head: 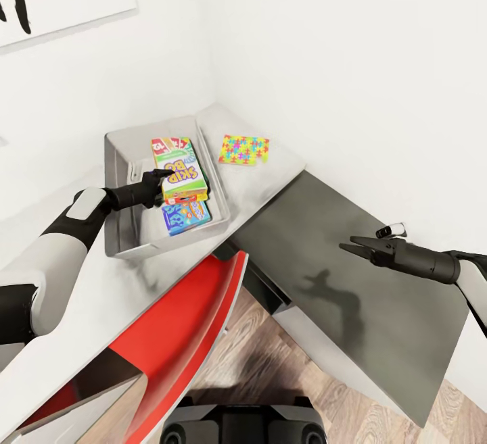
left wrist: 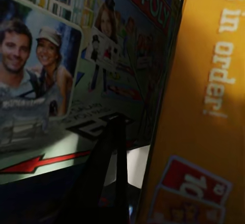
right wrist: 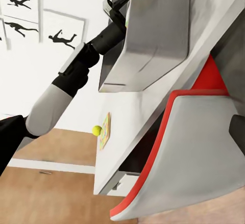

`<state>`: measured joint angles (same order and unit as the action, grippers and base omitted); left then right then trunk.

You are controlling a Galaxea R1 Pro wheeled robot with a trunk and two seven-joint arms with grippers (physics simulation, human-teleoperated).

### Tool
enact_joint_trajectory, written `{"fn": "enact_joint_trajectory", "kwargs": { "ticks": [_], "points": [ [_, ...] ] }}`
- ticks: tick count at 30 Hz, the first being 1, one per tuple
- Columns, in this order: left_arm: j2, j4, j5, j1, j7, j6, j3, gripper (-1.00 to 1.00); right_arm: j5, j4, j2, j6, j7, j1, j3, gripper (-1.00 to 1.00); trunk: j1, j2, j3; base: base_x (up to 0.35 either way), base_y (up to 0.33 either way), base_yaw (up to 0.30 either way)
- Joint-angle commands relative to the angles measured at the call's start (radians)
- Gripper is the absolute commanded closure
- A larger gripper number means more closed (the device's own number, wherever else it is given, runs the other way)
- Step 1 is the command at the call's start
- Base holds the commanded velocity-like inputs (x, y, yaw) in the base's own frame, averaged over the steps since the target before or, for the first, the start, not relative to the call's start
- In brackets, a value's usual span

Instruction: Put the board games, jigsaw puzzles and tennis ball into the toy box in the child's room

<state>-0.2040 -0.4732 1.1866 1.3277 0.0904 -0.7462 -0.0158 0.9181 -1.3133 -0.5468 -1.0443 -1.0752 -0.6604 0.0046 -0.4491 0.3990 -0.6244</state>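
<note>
While left hand (head: 164, 175) rests on SKIP-BO box (head: 177, 168) — clamp unclear | right hand (head: 346, 247) open

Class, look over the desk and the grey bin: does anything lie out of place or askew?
Yes. One jigsaw puzzle lies on the table beside the toy box, not inside. The three board games in the box overlap unevenly, stacked roughly.

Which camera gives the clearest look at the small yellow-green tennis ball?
The right wrist view: the small yellow-green tennis ball stands out there against the floor, beside a colourful jigsaw board at the pale grey table's edge. The head view covers the light grey toy box instead; the left wrist view looks closely at printed game boxes.
</note>
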Motion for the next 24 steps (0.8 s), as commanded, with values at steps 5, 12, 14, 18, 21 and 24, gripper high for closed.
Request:
{"fn": "enact_joint_trajectory", "kwargs": {
  "ticks": [5,12,14,18,21,24],
  "points": [
    [0.000,0.002,-0.051,-0.001,-0.023,0.005,0.005,1.00,-0.001,0.000,0.000,-0.003,-0.003,-0.001,0.000,-1.00,-0.001,0.001,-0.002,0.000,0.000,0.000],
    [0.000,0.002,-0.051,-0.005,-0.024,0.011,0.006,1.00,-0.001,0.000,0.001,-0.003,-0.003,-0.001,0.001,-1.00,-0.001,0.001,-0.002,0.000,0.000,0.000],
    [0.000,0.002,-0.051,-0.006,-0.024,0.012,0.006,1.00,-0.001,0.000,0.001,-0.003,-0.003,-0.001,0.000,-1.00,-0.001,0.001,-0.002,0.000,0.000,0.000],
    [0.000,0.002,-0.051,-0.006,-0.024,0.012,0.006,-1.00,-0.001,0.000,0.001,-0.003,-0.003,-0.001,0.001,-1.00,-0.001,0.001,-0.002,0.000,0.000,0.000],
    [0.000,0.002,-0.051,-0.007,-0.024,0.013,0.007,-1.00,-0.001,0.000,0.001,-0.003,-0.003,-0.001,0.001,-1.00,-0.001,0.001,-0.002,0.000,0.000,0.000],
    [0.000,0.002,-0.051,-0.007,-0.024,0.013,0.007,-1.00,-0.001,0.000,0.001,-0.003,-0.003,-0.001,0.001,-1.00,-0.001,0.001,-0.002,0.000,0.000,0.000]
  ]
}}
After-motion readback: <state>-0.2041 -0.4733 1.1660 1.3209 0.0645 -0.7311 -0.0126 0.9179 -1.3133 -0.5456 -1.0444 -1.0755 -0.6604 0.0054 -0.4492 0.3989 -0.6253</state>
